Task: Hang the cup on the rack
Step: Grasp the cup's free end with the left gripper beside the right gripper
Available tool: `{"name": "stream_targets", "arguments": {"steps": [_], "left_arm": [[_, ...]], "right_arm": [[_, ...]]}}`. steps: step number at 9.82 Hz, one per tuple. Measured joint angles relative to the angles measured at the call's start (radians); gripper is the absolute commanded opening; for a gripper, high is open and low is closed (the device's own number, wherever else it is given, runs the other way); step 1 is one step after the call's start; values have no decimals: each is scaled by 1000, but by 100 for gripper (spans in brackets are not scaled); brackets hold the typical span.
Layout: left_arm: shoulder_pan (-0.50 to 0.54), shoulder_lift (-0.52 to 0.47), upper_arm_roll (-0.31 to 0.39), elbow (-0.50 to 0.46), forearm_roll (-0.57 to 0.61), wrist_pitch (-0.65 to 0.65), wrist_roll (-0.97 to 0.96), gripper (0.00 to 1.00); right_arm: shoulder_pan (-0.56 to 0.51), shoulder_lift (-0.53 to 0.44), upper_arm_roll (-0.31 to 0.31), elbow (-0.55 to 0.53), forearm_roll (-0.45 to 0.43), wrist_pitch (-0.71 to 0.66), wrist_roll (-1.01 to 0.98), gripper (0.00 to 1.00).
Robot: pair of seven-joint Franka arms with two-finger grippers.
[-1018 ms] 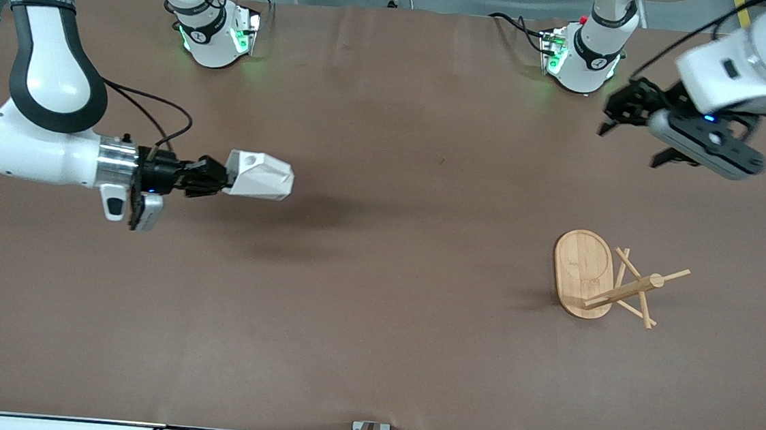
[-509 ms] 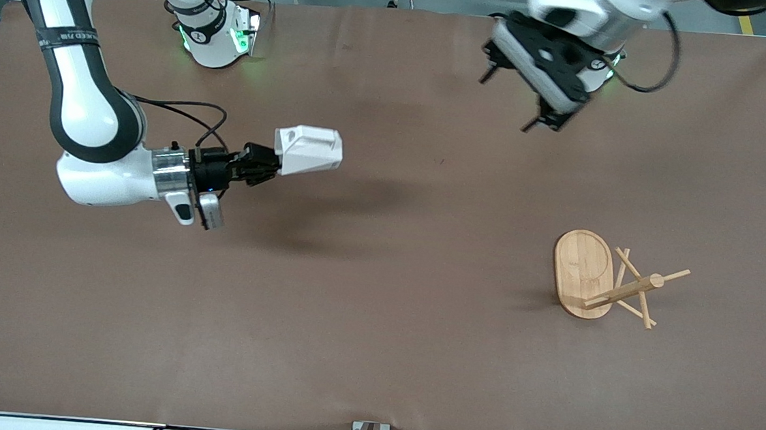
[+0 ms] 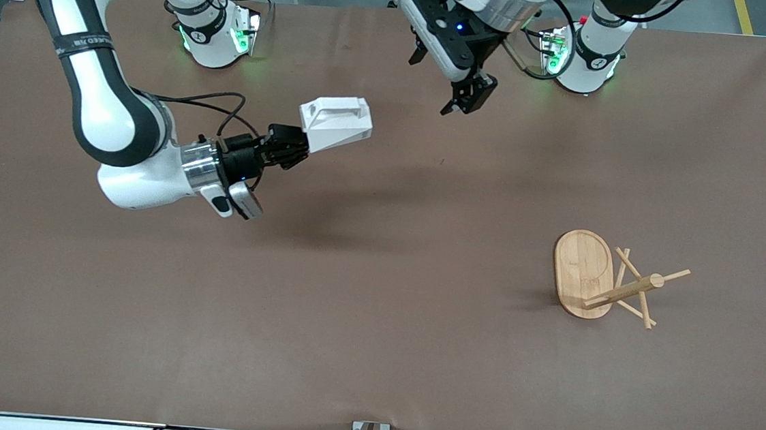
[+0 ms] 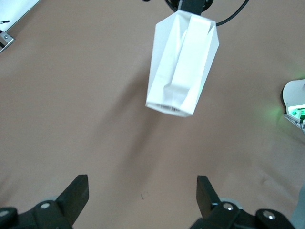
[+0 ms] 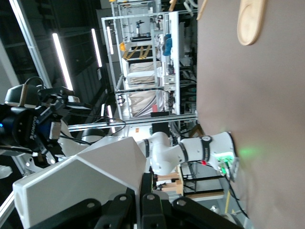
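Gripping the cup (image 3: 335,124) in closed jaws above the table (image 3: 372,351) at upper centre-left, the right gripper (image 3: 290,146) faces the open, empty left gripper (image 3: 464,98); the rack (image 3: 607,280) stands at right.

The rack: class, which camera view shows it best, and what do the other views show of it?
The front view: the whole rack shows there, with oval base, post and crossing pegs, on the table toward the left arm's end. The right wrist view catches only part of its base and the ends of some pegs at the picture's edge. The left wrist view shows none of it.
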Motion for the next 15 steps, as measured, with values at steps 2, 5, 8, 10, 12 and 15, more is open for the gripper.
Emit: {"name": "stream_targets", "arguments": {"steps": [2, 5, 8, 10, 12, 15], "left_arm": [[-48, 21, -10, 4, 66, 8, -17, 100], [-154, 95, -12, 67, 184, 21, -155, 100], [-166, 118, -12, 87, 213, 18, -175, 100], [-166, 123, -12, 88, 240, 20, -143, 100], [-161, 129, -10, 91, 250, 20, -75, 100], [-157, 150, -6, 92, 251, 21, -13, 100]], "right_arm": [[18, 1, 18, 0, 47, 10, 0, 0], [20, 2, 57, 1, 73, 58, 0, 0], [21, 8, 74, 1, 76, 92, 0, 0], [21, 10, 78, 1, 76, 90, 0, 1], [25, 12, 87, 1, 76, 89, 0, 1], [33, 15, 103, 1, 76, 89, 0, 0]]}}
